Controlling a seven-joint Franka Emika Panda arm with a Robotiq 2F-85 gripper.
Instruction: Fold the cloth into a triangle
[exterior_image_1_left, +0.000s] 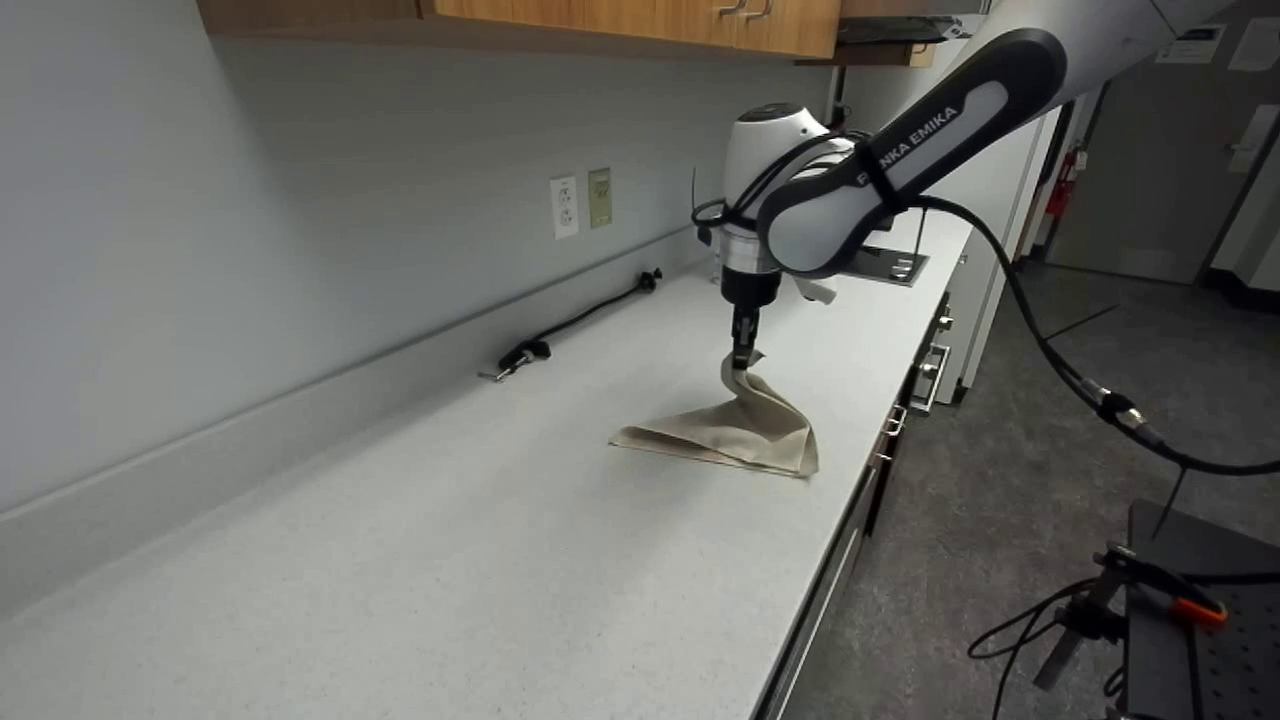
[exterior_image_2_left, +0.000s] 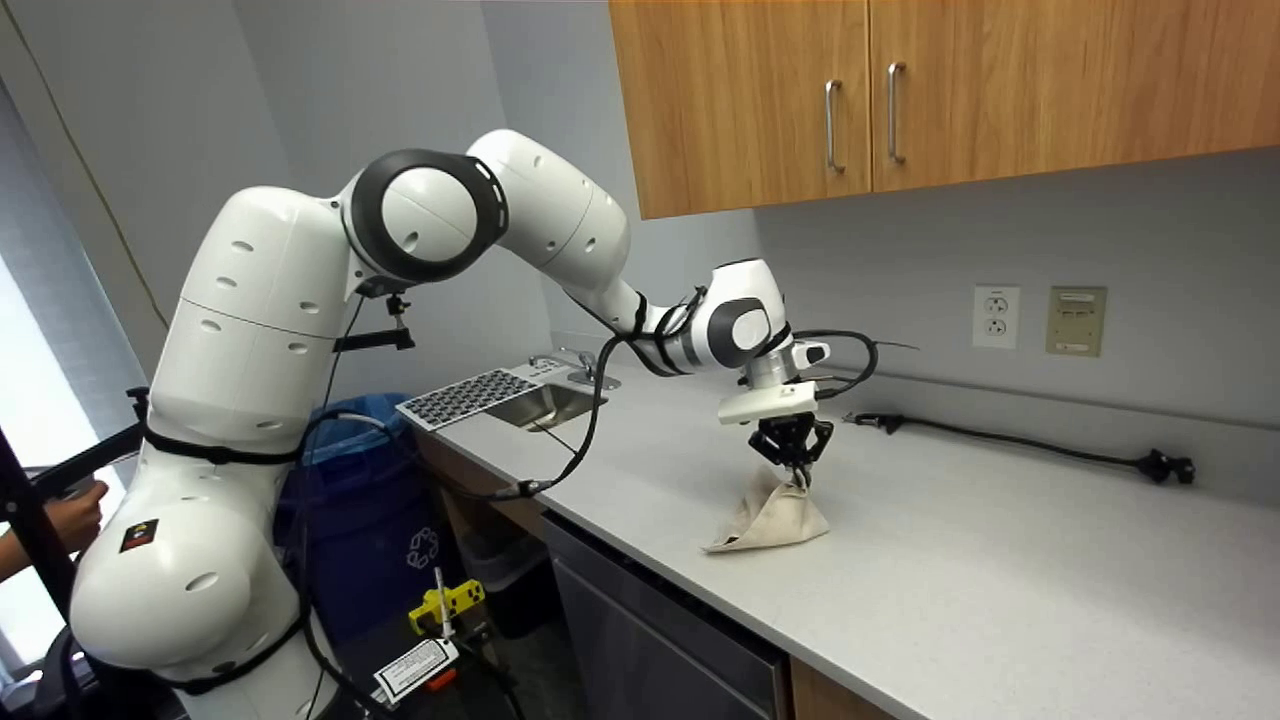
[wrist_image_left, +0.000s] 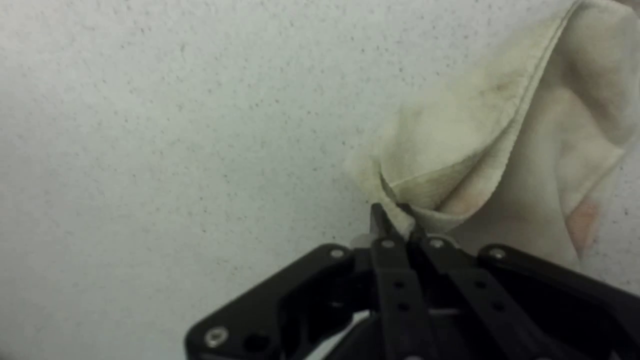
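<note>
The beige cloth (exterior_image_1_left: 745, 432) shows in both exterior views, partly lying on the white countertop. One part of it is drawn up in a twisted fold to my gripper (exterior_image_1_left: 741, 362), which points down at a slight tilt above it. A lower flap reaches toward the wall side, while another bulges toward the counter's front edge. In the wrist view the cloth (wrist_image_left: 465, 130) curves away to the upper right, with brownish stains and a hemmed edge. There my gripper (wrist_image_left: 390, 206) is shut on a pinched bit of that cloth between its fingertips. The underside of the fold is hidden.
The countertop (exterior_image_1_left: 420, 560) runs along a wall with outlets (exterior_image_2_left: 996, 316). A black cable with clamp ends (exterior_image_2_left: 1020, 447) lies by the backsplash. Beyond the arm is a sink (exterior_image_2_left: 545, 405). Wooden cupboards (exterior_image_2_left: 750, 100) hang above. The counter's front edge (exterior_image_2_left: 640, 580) drops off near the cloth.
</note>
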